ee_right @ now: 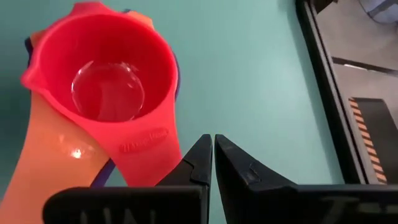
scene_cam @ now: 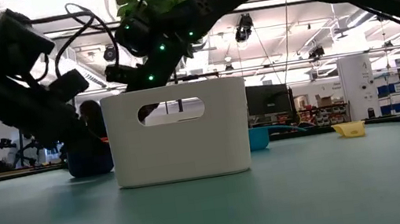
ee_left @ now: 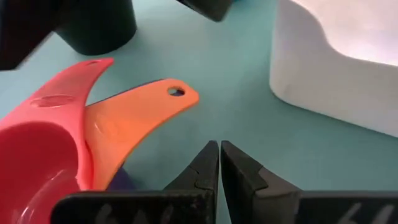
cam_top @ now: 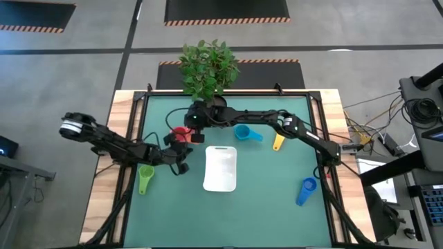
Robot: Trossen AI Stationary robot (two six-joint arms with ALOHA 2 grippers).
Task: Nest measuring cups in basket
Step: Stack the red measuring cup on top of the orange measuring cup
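Note:
A red cup [ee_right: 112,87] sits nested in an orange cup [ee_left: 134,121], with a purple one [ee_right: 106,171] showing beneath; the stack stands on the mat left of the far end of the white basket [cam_top: 221,168]. My right gripper [ee_right: 213,146] hangs shut above the stack, beside the red cup's handle [ee_right: 146,149]. My left gripper [ee_left: 219,154] is shut, low over the mat just short of the orange handle and touching nothing. Teal [cam_top: 246,133], yellow [cam_top: 278,142], blue [cam_top: 306,190] and green [cam_top: 145,178] cups lie singly on the mat. My right gripper's shut fingertips [ee_right: 198,155] stand close beside the free end of the red cup's handle, coming from above and pointing down. Whether they touch it cannot be told. The stack rests on the mat.
A dark plant pot [ee_left: 93,25] with a leafy plant [cam_top: 208,66] stands just beyond the stack at the far edge. The two arms meet closely over the stack. A raised black frame [ee_right: 323,93] borders the mat. Open mat lies near and right of the basket.

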